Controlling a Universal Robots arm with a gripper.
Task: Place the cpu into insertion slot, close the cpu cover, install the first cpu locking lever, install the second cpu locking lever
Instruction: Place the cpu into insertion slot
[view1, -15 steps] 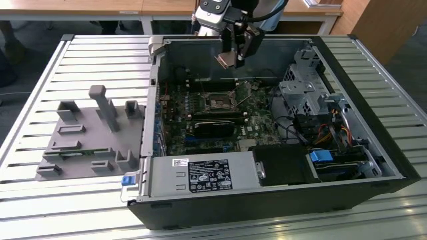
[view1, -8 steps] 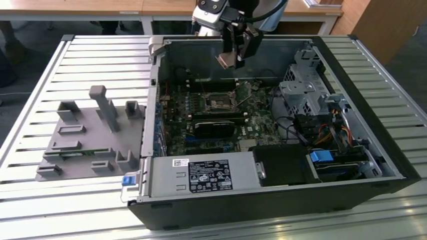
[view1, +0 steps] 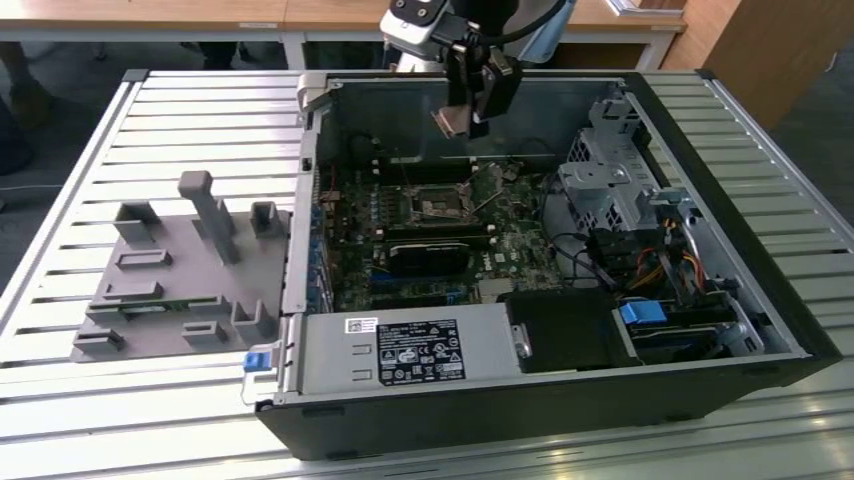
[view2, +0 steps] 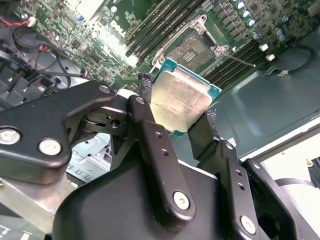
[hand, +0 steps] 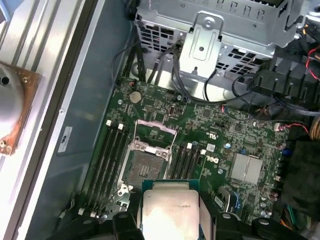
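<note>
Silver-beige cpu (view2: 182, 100): one, clamped between the fingers of the gripper (view2: 178, 109), hanging above the motherboard (hand: 235, 135) and not yet seated.
Dark insertion slot (hand: 144, 167): one, bare, below the chip.
Metal cpu cover (hand: 156, 131): one, swung up off the socket.
Progress: by my judgement nothing is finished — placing, closing and both levers are left.

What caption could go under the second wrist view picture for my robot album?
The gripper holds the square chip in the air, not yet in the empty socket.
</note>
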